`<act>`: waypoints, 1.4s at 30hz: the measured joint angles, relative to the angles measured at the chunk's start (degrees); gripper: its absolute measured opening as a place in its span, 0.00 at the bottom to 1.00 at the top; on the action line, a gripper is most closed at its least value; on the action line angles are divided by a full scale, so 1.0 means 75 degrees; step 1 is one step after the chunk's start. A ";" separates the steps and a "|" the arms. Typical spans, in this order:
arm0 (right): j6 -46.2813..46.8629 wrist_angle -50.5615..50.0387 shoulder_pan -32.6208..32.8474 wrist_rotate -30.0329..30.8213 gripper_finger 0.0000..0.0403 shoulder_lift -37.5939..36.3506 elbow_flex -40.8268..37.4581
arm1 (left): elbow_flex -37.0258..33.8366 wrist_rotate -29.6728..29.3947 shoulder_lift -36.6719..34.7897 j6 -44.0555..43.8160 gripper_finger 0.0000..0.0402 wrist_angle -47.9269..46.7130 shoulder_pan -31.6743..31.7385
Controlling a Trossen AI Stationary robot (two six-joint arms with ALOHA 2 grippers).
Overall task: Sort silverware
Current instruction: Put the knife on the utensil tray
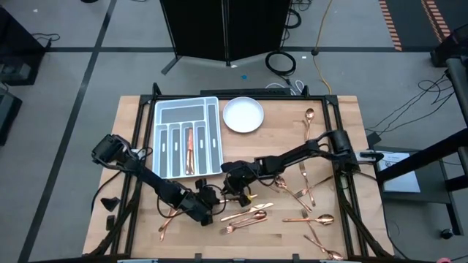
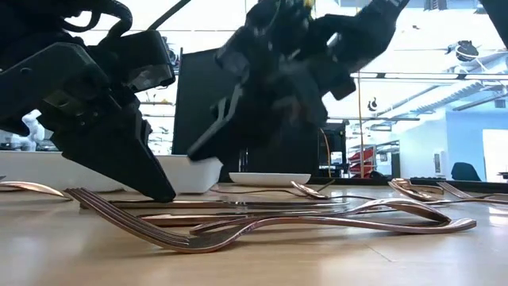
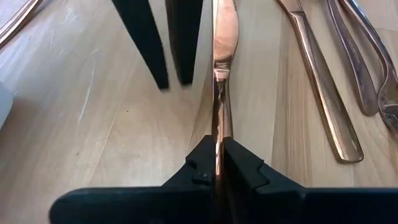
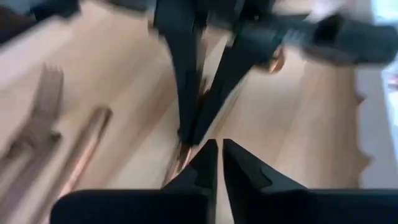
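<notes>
L gripper (image 3: 217, 163) clamps knife (image 3: 222, 56) — edge-on, blade pointing away.

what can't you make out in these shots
- Right wrist view: motion blur; what lies by the right gripper fingertips is unclear.
- High view: the arms cover the left gripper and its knife.

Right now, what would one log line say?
left gripper: shut on knife | right gripper: beside it | tray: some silverware
</notes>
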 joint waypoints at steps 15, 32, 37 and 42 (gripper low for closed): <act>0.1078 -0.0854 0.0498 0.0398 0.43 0.0006 -0.0015 | -0.0021 0.0026 -0.0152 0.0392 0.05 -0.0071 0.0027; 0.1876 -0.0740 0.0769 0.1543 0.38 0.0670 0.0020 | -0.0026 -0.0177 -0.0990 0.1013 0.10 -0.0057 0.0012; 0.2134 -0.1021 0.0807 0.1773 0.27 0.0685 0.0026 | -0.0021 -0.0088 -0.0973 0.1013 0.23 -0.0055 0.0012; 0.2249 -0.1219 0.0916 0.1816 0.04 0.0746 0.0040 | -0.0020 -0.0367 -0.0973 0.1008 0.35 -0.0053 0.0015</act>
